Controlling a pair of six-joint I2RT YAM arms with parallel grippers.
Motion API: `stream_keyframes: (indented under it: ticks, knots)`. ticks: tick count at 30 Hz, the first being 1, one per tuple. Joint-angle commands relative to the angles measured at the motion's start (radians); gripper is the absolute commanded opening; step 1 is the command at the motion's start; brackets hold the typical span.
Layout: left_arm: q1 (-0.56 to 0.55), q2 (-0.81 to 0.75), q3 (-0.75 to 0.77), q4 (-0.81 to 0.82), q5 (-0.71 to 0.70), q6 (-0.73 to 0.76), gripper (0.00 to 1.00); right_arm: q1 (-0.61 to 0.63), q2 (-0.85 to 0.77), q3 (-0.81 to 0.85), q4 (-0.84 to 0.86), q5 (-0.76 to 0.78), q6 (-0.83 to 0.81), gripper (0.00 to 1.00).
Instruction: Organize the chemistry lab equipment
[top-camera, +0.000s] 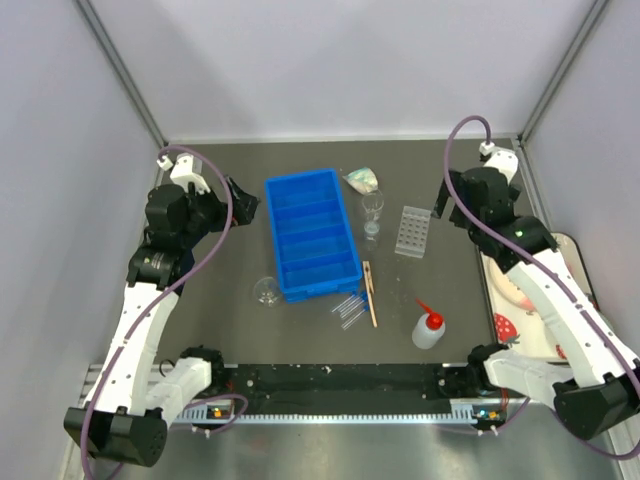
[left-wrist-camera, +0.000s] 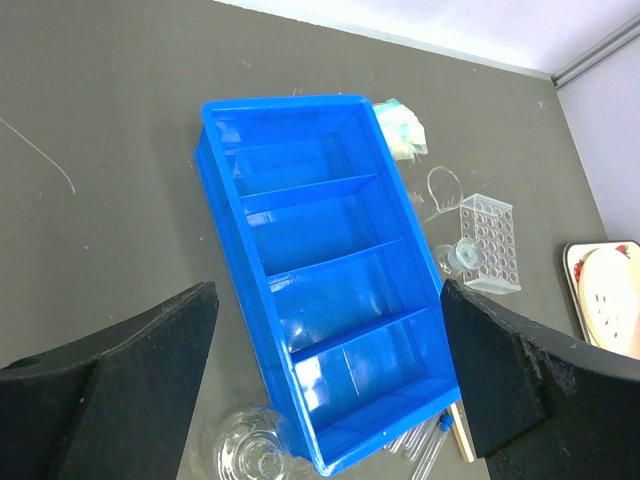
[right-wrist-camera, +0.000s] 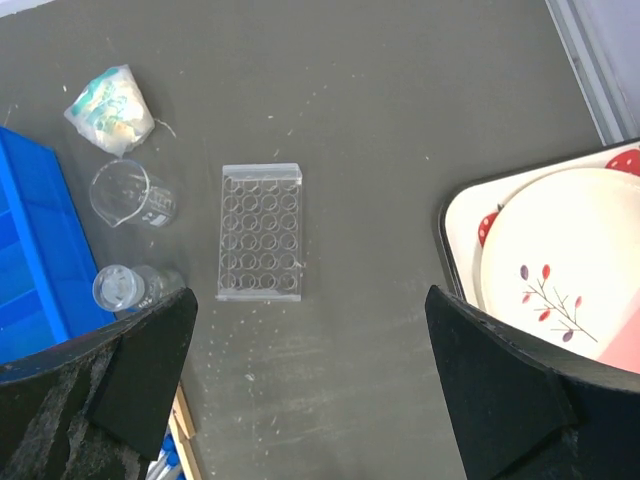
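Left claw (left-wrist-camera: 325, 360): wide open, empty
Right claw (right-wrist-camera: 310, 375): wide open, empty
Risk: glass flask (left-wrist-camera: 250, 450) beside blue bin (left-wrist-camera: 285, 100) could slip if pinched off-centre

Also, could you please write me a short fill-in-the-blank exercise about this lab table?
1. The squeeze bottle has a ___ nozzle.
2. The divided bin is ___ in colour and holds nothing.
3. The left pincer and right pincer both stand ___.
4. In the top view, the tube rack lies to the ___ of the bin.
Missing words: red; blue; open; right.
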Motion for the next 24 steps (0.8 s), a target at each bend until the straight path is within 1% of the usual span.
stream_keyframes:
  ticks: [1, 2, 3, 5, 6, 8, 10, 13, 17, 20, 21, 24]
  knots:
    - [-0.004, 0.0, 0.026, 0.004, 0.0, 0.014, 0.98, -0.001, 0.032, 0.062, 0.013, -0.05, -0.03, 0.99]
    - [-0.004, 0.003, 0.026, 0.001, 0.003, 0.012, 0.98, -0.001, 0.024, 0.056, 0.033, -0.184, -0.049, 0.99]
    - [-0.004, 0.008, 0.024, 0.001, 0.006, 0.011, 0.98, -0.001, 0.023, 0.054, 0.054, -0.274, -0.079, 0.99]
    - [-0.002, 0.011, 0.023, 0.002, 0.026, 0.001, 0.98, 0.002, 0.033, 0.08, 0.079, -0.473, -0.086, 0.99]
    - [-0.002, 0.011, 0.023, 0.002, 0.032, 0.0, 0.98, 0.01, 0.064, 0.096, 0.068, -0.489, -0.08, 0.99]
    - [-0.004, 0.015, 0.024, -0.001, 0.045, -0.003, 0.98, 0.055, 0.099, 0.128, 0.011, -0.462, -0.075, 0.99]
    - [-0.002, 0.014, 0.029, -0.008, 0.046, 0.006, 0.98, 0.094, 0.125, 0.114, 0.004, -0.468, -0.063, 0.99]
    - [-0.004, 0.006, 0.021, -0.018, 0.042, 0.012, 0.98, 0.134, 0.132, 0.044, 0.025, -0.502, -0.021, 0.99]
    - [-0.004, 0.0, -0.008, -0.002, 0.057, -0.003, 0.98, 0.227, 0.162, -0.056, 0.092, -0.536, 0.029, 0.99]
    - [-0.004, 0.002, -0.025, 0.018, 0.077, -0.015, 0.98, 0.275, 0.214, -0.079, 0.128, -0.522, 0.058, 0.99]
    - [-0.004, 0.002, -0.028, 0.018, 0.078, -0.017, 0.98, 0.308, 0.23, -0.082, 0.146, -0.513, 0.065, 0.99]
    - [-0.002, 0.002, -0.029, 0.019, 0.08, -0.02, 0.98, 0.338, 0.3, -0.081, 0.163, -0.485, 0.074, 0.99]
